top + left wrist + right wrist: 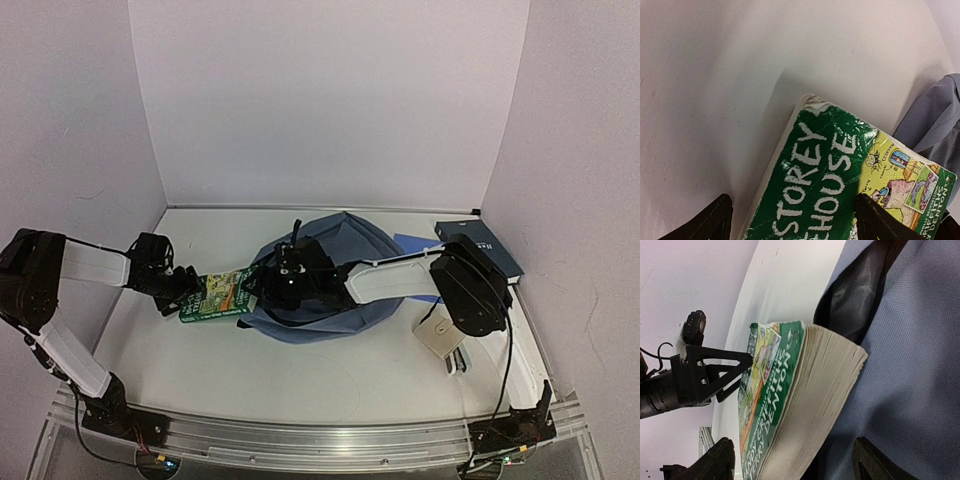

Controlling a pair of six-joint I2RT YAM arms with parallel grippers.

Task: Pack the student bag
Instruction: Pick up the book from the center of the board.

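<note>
The student bag (345,300), slate-blue and soft, lies mid-table. A thick green-covered paperback (218,296) rests at its left side, one corner against the fabric beside a dark opening (860,295). My left gripper (190,287) is open at the book's left end. In the left wrist view its fingers (715,222) straddle the green cover (815,185) without clamping it. My right gripper (262,288) reaches over the bag and is open. In the right wrist view the book's page edge (825,385) stands between its fingers (872,462), with gaps on both sides.
A dark navy box (482,250) sits at the back right with a flat bright-blue notebook (408,243) beside it. A small beige item (440,335) lies under the right arm. White walls close in on three sides.
</note>
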